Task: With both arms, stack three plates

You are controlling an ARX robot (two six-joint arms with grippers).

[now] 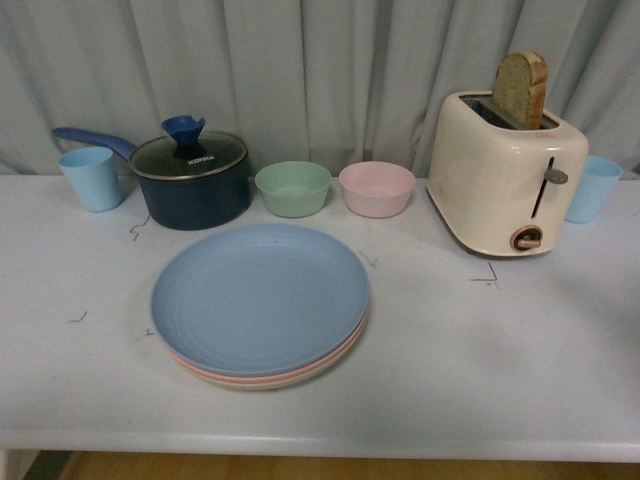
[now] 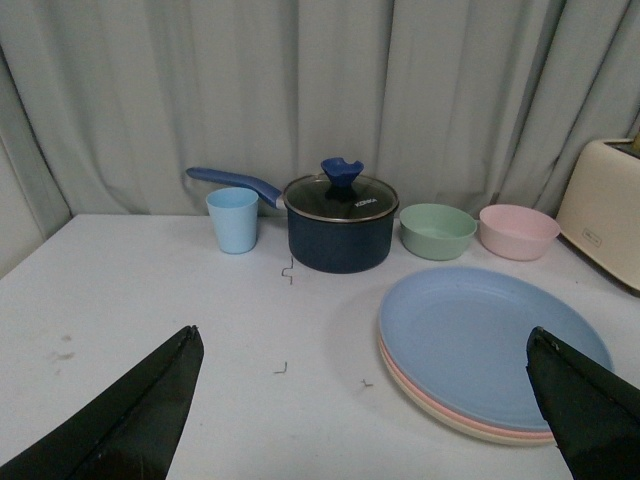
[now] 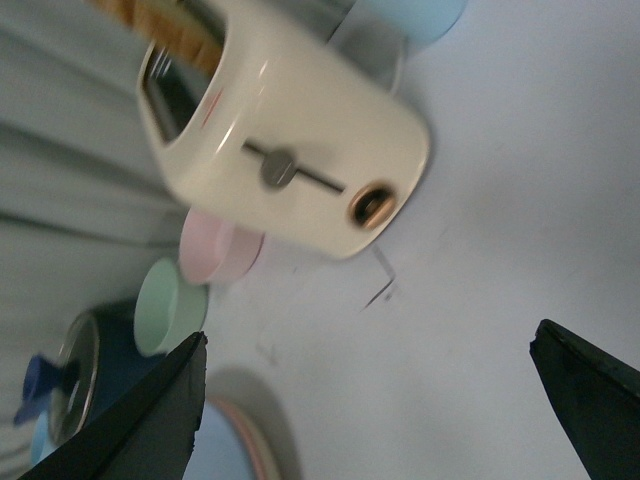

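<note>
Stack looks done: blue plate [image 1: 258, 296] on top, pink plate [image 1: 215, 373] rim showing under it, cream plate [image 1: 290, 381] rim at the bottom; all three roughly concentric, sitting centre-front on the table [image 1: 520, 370]; nothing left that I can see except maybe parking the arms; judgement only.

Front view shows neither arm; no gripper near the stack there.

Stack surroundings, clock-face from the stack in front view: navy pot [image 1: 192, 180] with glass lid at 11; green bowl [image 1: 292, 188] at 12; pink bowl [image 1: 376, 188] at 1; toaster [image 1: 505, 172] with a bread slice [image 1: 520, 88] up at 2; blue cup [image 1: 91, 178] at 10, second blue cup [image 1: 592, 188] far out at 2, behind the toaster.

Left gripper [image 2: 365, 400]: spread wide, nothing between the fingers; in its wrist view the stack lies ahead and toward the finger on the toaster side, whose tip overlaps the plate rim in the picture; contact can't be confirmed, looks clear of it.

Right gripper [image 3: 370, 400]: also spread wide and empty; bare table between the fingers, toaster ahead; only a sliver of the stack visible at the frame edge beside one finger; well apart from the plates; picture slightly blurred.
</note>
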